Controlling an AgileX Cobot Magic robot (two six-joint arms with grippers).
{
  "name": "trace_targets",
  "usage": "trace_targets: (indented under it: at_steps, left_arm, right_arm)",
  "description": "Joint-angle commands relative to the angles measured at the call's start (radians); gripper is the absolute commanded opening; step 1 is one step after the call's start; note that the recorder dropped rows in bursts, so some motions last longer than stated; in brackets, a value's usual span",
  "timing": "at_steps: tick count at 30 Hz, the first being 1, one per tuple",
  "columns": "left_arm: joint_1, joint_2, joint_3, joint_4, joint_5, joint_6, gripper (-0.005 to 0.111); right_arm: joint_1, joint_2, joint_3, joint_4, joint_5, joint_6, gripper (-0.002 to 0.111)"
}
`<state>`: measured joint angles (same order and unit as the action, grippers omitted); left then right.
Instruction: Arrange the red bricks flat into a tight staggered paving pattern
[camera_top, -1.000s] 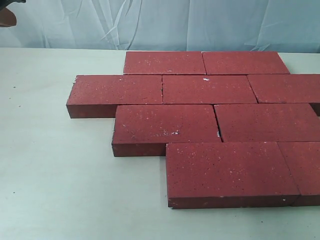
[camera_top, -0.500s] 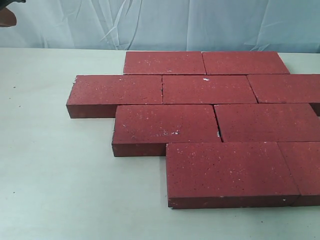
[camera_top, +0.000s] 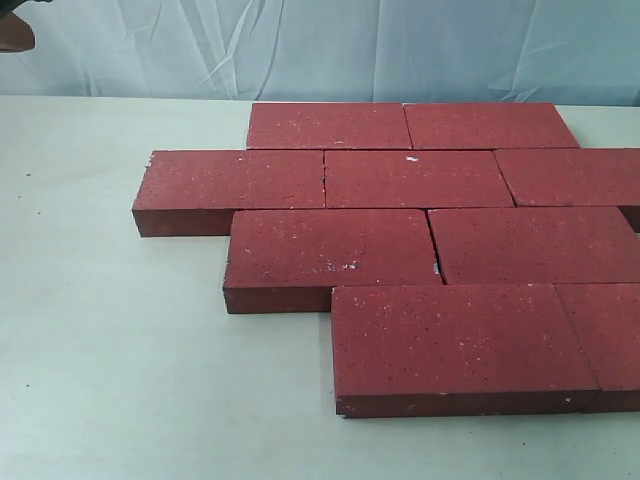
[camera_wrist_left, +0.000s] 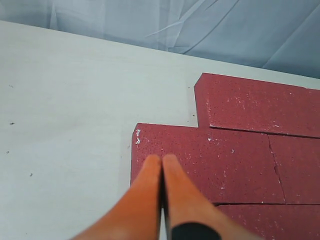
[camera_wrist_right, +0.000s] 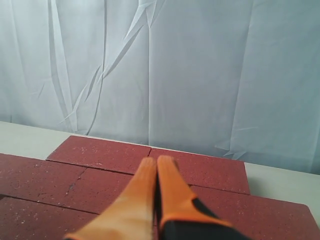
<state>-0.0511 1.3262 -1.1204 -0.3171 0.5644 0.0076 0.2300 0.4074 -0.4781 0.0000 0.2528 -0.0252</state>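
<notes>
Exterior view shows the bricks (camera_top: 420, 180) lying flat on the table (camera_top: 120, 380) in four staggered rows, packed edge to edge, spread from centre toward 3 o'clock; bare tabletop lies toward 8 o'clock. Left gripper (camera_wrist_left: 161, 162) has its jaws pressed together above one brick's end. Right gripper (camera_wrist_right: 152, 165), jaws likewise together, hangs over the bricks, facing a curtain (camera_wrist_right: 200, 75).
</notes>
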Motion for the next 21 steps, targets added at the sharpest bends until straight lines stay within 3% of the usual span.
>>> trace_targets:
  at_steps: [1,12,21]
  left_arm:
    - [0.000,-0.007,0.004,-0.005,-0.014,0.018,0.000]
    - [0.000,-0.007,0.004,-0.005,-0.014,0.021,0.000]
    - [0.000,-0.007,0.004,-0.005,-0.016,0.021,0.000]
  right_arm:
    - [0.003,-0.003,0.003,0.000,0.001,-0.001,-0.001]
    - [0.003,-0.003,0.003,0.000,0.001,-0.001,-0.001]
    - [-0.094,-0.053,0.003,0.008,0.003,-0.001,-0.001]
